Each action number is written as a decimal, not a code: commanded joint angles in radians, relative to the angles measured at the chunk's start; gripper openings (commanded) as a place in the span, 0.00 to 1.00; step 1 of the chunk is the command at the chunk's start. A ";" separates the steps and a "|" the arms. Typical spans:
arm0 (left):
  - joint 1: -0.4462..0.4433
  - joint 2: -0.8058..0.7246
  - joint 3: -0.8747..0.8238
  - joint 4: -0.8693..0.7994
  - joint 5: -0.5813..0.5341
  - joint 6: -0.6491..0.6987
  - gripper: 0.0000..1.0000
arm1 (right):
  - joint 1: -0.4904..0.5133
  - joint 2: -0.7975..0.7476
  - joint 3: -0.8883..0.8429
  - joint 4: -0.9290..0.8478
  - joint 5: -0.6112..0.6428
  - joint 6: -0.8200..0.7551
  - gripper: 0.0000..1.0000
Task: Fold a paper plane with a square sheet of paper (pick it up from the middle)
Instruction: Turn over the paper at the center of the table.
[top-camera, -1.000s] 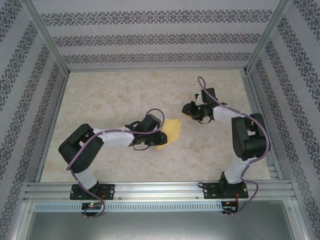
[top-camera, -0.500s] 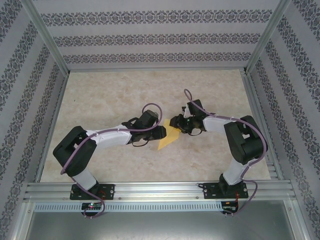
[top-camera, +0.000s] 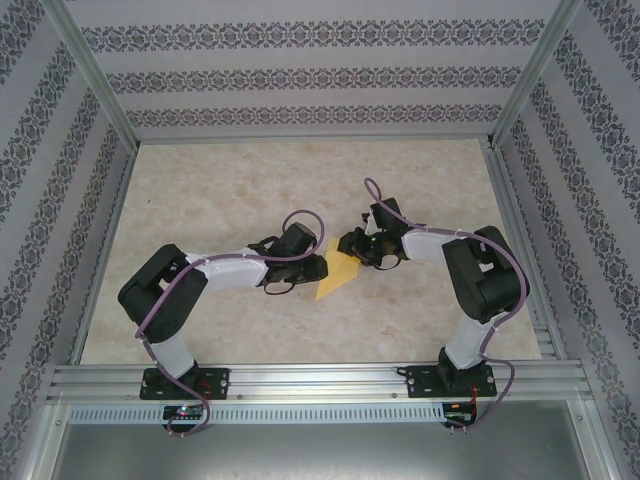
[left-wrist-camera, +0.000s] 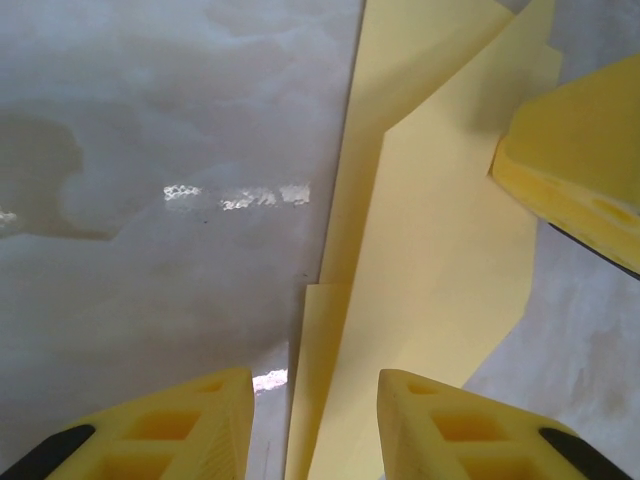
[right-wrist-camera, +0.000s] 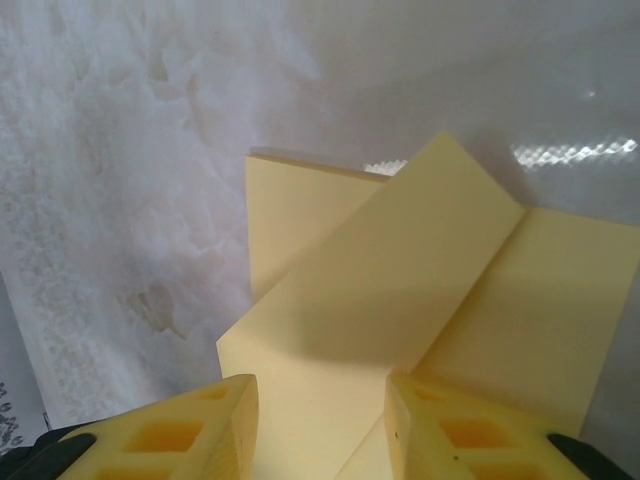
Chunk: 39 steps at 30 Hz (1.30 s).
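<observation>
Paper (top-camera: 338, 277), partly folded, is laid near the tabletop's (top-camera: 220, 190) centre, flanked by the left gripper (left-wrist-camera: 313, 400) at its 9 o'clock and the right gripper (right-wrist-camera: 320, 395) at 1 o'clock, both with jaws apart, nothing clamped. Loose layers could be dragged askew if pressed unevenly, and the crease spoiled

Bright, even light; glare spots on tabletop (left-wrist-camera: 240, 195).
</observation>
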 joint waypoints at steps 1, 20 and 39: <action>0.011 0.018 -0.011 0.041 0.011 -0.019 0.38 | 0.005 0.014 0.022 -0.026 0.041 0.028 0.38; 0.012 0.046 -0.011 0.047 0.026 -0.022 0.34 | 0.023 0.045 0.029 0.020 -0.003 0.096 0.38; 0.020 0.035 -0.028 0.061 0.030 -0.030 0.33 | 0.040 0.052 -0.021 0.153 -0.117 0.116 0.31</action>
